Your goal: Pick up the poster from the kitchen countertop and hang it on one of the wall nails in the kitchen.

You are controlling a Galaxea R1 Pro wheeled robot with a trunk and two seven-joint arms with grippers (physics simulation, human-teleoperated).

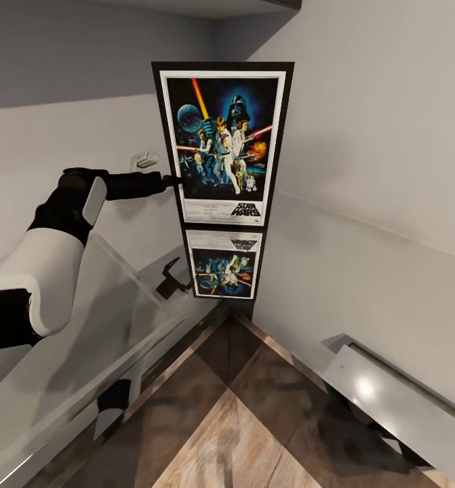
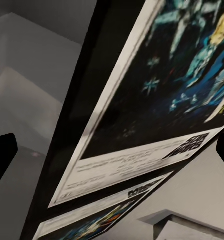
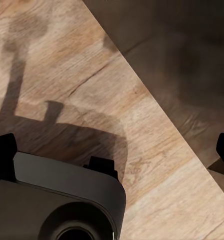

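The Star Wars poster (image 1: 222,146) stands upright on the grey kitchen countertop (image 1: 64,366), against the walls in the corner. The shiny worktop mirrors it just below. My left arm stretches out to the poster's left edge, and the left gripper (image 1: 175,180) touches or nearly touches the black frame. In the left wrist view the poster (image 2: 142,100) is very close and slanted. The left gripper (image 2: 112,152) is open there, its dark fingertips (image 2: 2,155) far apart. My right gripper (image 3: 114,150) is open too and points down at the wooden floor (image 3: 157,115).
A small pale peg (image 1: 146,160) sticks out of the left wall, just above my left forearm. The worktop's other leg (image 1: 390,396) runs along the right wall. Wooden floor (image 1: 241,427) lies between them. A rounded dark part of my base (image 3: 61,200) is below the right gripper.
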